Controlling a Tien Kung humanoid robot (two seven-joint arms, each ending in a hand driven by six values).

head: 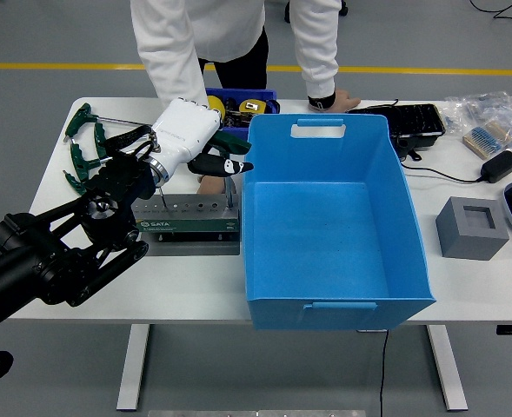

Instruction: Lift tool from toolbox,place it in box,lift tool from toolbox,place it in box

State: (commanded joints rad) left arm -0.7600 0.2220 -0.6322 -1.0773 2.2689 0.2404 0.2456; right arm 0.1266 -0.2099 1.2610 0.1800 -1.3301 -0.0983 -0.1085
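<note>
My left hand [219, 162], white with black fingers, is over the right end of the grey-green toolbox rack [186, 224]. It is curled on the green T-handle tool [232, 140], whose thin shaft hangs down toward the rack. The big blue box [325, 221] stands right beside the rack, open and with nothing in it. A person in white stands at the far side. One of their hands [210, 185] is on the table behind the rack, under my hand. The other hand [329, 102] rests behind the box. My right arm is not in view.
Several green T-handle keys [86, 143] lie at the back left. A small blue bin [238, 102] with a tape measure stands behind my hand. A black case [405, 122], an adapter [500, 165], bagged parts [486, 117] and a grey foam block [471, 228] are to the right.
</note>
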